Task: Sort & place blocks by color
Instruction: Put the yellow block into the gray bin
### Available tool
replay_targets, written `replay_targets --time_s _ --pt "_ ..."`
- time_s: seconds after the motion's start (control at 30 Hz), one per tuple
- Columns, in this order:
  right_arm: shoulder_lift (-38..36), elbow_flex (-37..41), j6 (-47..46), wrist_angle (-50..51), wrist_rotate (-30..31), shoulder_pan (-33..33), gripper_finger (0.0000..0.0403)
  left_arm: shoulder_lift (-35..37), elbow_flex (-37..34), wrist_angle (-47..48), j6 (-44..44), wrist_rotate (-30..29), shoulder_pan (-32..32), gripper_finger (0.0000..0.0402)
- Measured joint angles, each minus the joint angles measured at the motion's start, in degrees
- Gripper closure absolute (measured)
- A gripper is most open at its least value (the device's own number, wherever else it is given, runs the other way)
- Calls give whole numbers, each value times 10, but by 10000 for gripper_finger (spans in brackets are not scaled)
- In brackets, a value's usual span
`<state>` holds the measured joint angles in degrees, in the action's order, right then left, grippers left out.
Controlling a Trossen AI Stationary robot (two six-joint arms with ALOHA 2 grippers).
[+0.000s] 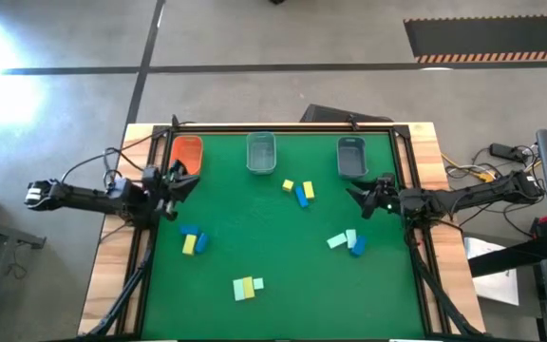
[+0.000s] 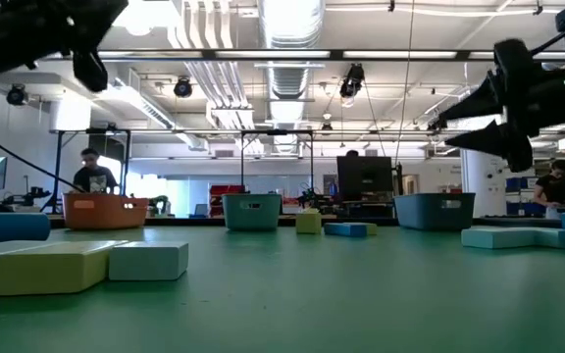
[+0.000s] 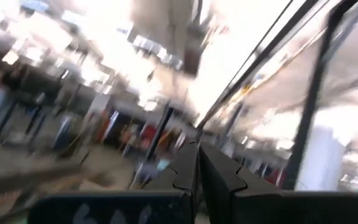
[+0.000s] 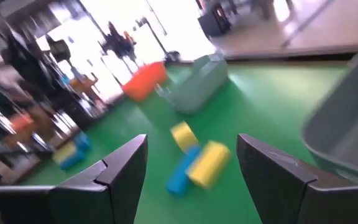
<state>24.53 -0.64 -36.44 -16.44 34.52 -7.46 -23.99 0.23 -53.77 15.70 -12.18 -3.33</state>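
Hovering with my right gripper (image 4: 191, 163) spread wide, I judge the yellow block (image 4: 207, 163) light, rigid, best pinched across its flat sides.

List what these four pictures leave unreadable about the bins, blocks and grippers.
- Bin contents: the low view shows only the outer walls of the orange bin, clear bin and grey bin; from above they are too small to judge.
- Blocks: motion blur in the right wrist view hides their exact shapes.
- Left gripper: its wrist view is blurred and shows no table.
- Right gripper: cut off by the low view's right edge.
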Motion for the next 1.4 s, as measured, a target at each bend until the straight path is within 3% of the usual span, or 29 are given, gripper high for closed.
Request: replay_targets --time_s 0.2,0.43,0.73,0.9,1.07,1.17,1.4 --pt "0 0 100 -151 0 -1 167 -46 0 -113 -30 28 0 400" --pt "8 -1 229 -279 0 -1 167 -93 5 -135 -30 28 0 400" --pt "116 -109 353 -275 0 -1 167 -137 43 -136 -89 24 0 400" --pt "167 -175 391 -247 5 -1 167 -147 44 -133 -92 24 0 400" --pt "204 -248 384 -161 61 -1 167 -150 42 -133 -93 23 0 400" --pt "228 -289 372 -79 62 -1 167 -150 41 -133 -95 23 0 400" --pt "283 -386 345 74 62 -1 167 -149 42 -138 -188 16 0 400"
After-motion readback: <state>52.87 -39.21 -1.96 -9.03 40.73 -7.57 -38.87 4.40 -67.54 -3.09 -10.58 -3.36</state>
